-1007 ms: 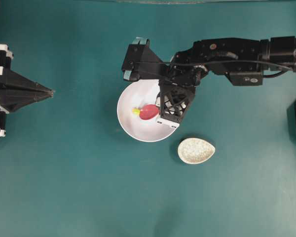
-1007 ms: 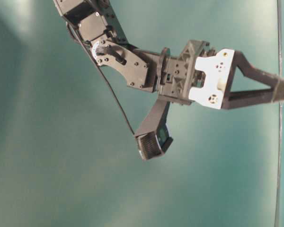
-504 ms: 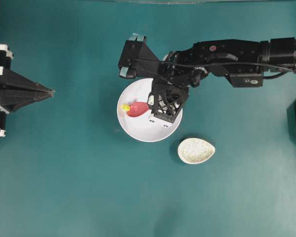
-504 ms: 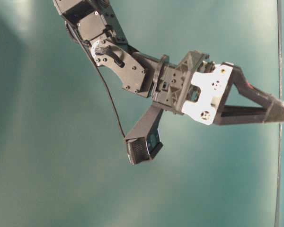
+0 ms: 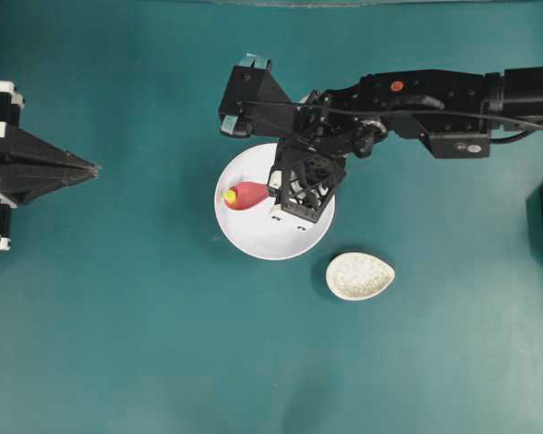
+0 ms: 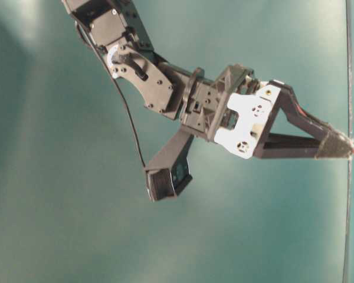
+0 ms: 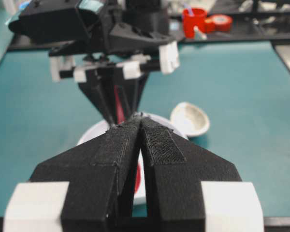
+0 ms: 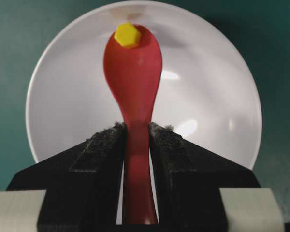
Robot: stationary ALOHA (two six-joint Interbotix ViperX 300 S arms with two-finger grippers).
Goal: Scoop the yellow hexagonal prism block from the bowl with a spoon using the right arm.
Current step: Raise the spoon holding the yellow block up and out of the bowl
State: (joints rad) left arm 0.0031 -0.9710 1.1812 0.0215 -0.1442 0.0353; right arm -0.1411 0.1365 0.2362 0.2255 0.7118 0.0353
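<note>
The white bowl (image 5: pixel 253 240) sits mid-table. My right gripper (image 5: pixel 275 190) is shut on the handle of the red spoon (image 5: pixel 250 194), with the scoop reaching to the bowl's left side. The yellow hexagonal block (image 5: pixel 229 195) sits at the scoop's tip. In the right wrist view the gripper (image 8: pixel 137 128) clamps the handle; the block (image 8: pixel 127 35) lies on the far end of the scoop (image 8: pixel 134 63), near the far wall of the bowl (image 8: pixel 208 106). My left gripper (image 5: pixel 95 168) is shut and empty at the table's left edge, far from the bowl; it also shows in the left wrist view (image 7: pixel 139 117).
A small speckled beige dish (image 5: pixel 360 276) lies just below and to the right of the bowl; it also shows in the left wrist view (image 7: pixel 189 118). A red cup (image 7: pixel 193 21) and tape stand beyond the table's far edge.
My right gripper pushed the spoon left across the bowl. The block moved left ahead of the scoop and now sits on its tip. The left arm has not moved.
</note>
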